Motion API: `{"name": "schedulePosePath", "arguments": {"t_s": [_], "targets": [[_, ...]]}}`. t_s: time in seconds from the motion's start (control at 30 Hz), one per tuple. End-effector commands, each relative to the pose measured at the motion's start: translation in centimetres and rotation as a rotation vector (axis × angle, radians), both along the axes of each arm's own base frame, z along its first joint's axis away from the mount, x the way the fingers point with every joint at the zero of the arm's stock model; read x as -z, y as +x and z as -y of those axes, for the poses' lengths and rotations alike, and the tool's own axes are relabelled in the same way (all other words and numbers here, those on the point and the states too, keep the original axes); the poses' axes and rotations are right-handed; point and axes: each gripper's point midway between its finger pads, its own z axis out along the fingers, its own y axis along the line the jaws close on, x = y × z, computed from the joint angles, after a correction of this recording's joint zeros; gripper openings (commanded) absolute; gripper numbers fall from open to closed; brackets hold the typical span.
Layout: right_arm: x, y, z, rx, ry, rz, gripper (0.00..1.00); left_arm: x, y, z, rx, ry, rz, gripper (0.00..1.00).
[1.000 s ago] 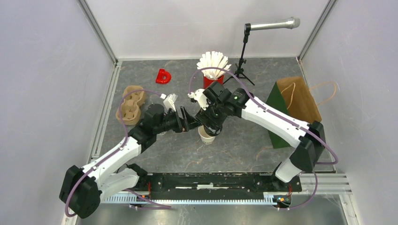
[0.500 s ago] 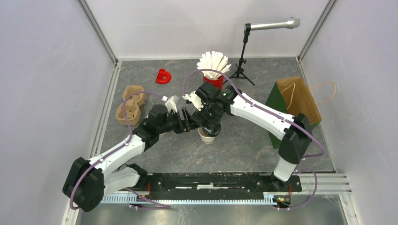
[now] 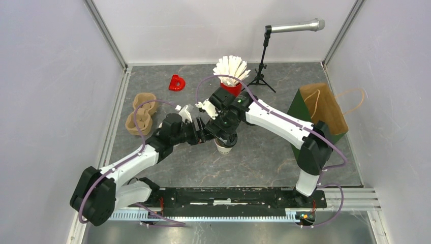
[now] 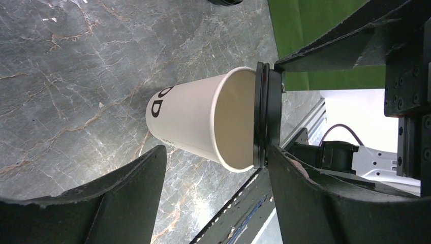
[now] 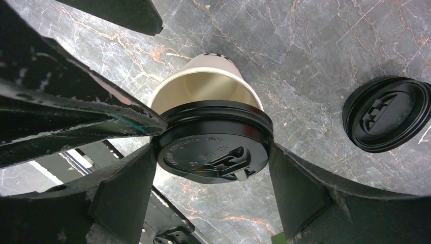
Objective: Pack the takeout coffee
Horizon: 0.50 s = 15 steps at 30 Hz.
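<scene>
The takeout coffee cup stands upright and open near the middle of the bench, between the two arms, with its black lid held at its mouth. The lid sits skewed: one edge rests at the rim while the cream inside shows past the other, so it is not snapped on. The right claw is clamped on the lid, one finger against each side. The left claw stands apart, turned so one finger is low near the bench and the other up by the lid. The cup is just ahead of its tips, and I cannot tell whether either finger touches it. A second lid lies flat on the bench near the cup.

The cup looks empty, so it should be very light and quick to tip or skid under any sideways push from the lid. Its paper wall is thin and will likely dent if pinched near the mouth; the better hold is low to mid wall, closing gently. The lid is stiffer plastic, and a hold on opposite edges leaves its top free. It needs to be level over the rim before pressing, or the rim may buckle. The brown pulp carrier sits well apart to the left, the paper bag to the right.
</scene>
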Motion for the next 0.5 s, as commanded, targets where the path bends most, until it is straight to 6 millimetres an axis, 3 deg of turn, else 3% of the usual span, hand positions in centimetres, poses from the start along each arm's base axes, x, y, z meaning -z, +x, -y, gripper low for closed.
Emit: {"name": "schedulePosePath", "arguments": {"t_s": [0.0, 0.07, 0.3, 0.47], "targets": [[-0.8, 0.3, -0.5, -0.014, 0.01, 0.016, 0.85, -0.3, 0.9, 0.2, 0.002, -0.006, 0.045, 0.79], [-0.7, 0.4, -0.5, -0.015, 0.01, 0.017, 0.85, -0.3, 0.9, 0.4, 0.014, -0.006, 0.049, 0.79], [-0.8, 0.4, -0.7, -0.019, 0.019, 0.017, 0.85, -1.6, 0.5, 0.9, 0.059, -0.056, 0.101, 0.97], [-0.9, 0.3, -0.9, -0.026, 0.029, 0.019, 0.85, -1.7, 0.5, 1.0, 0.065, -0.055, 0.108, 0.99]]}}
